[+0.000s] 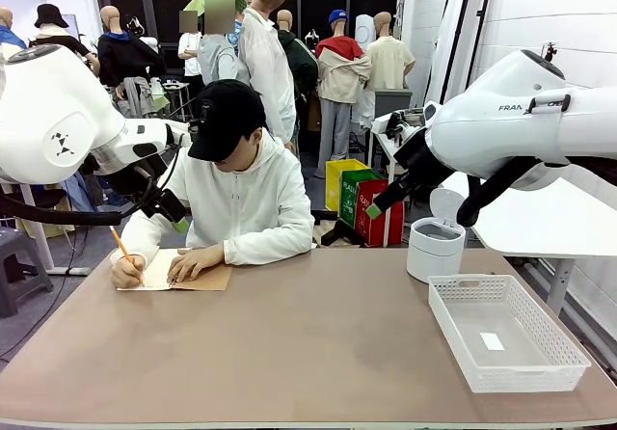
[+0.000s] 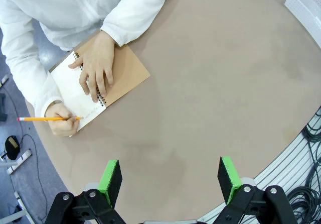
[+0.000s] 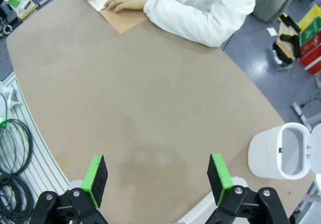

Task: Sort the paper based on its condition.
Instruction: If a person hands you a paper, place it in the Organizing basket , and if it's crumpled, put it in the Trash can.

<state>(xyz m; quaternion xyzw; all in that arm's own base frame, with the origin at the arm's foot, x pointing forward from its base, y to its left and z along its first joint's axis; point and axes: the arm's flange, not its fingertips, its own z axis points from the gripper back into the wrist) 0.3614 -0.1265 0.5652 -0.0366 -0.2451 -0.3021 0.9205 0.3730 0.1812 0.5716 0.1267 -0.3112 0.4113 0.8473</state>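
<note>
No loose paper lies in view. At the table's far left a person writes with a pencil (image 1: pixel 123 249) on the white page (image 2: pixel 75 96) of a spiral notebook (image 1: pixel 207 278) with a brown cover, the other hand resting flat on it. My left gripper (image 2: pixel 169 176) hangs open high above the table's near left, with nothing between its green pads. The right gripper (image 3: pixel 156 176) is open too, high over the right side, and holds nothing. In the front view the left gripper (image 1: pixel 174 213) and right gripper (image 1: pixel 378 206) hover at either side of the person.
A white mesh basket (image 1: pixel 445 319) stands at the front right of the brown table (image 1: pixel 318 353), with a small white rectangle on its floor. Behind it stands a white round bin (image 1: pixel 435 247) with its flip lid raised. The person leans over the far left edge.
</note>
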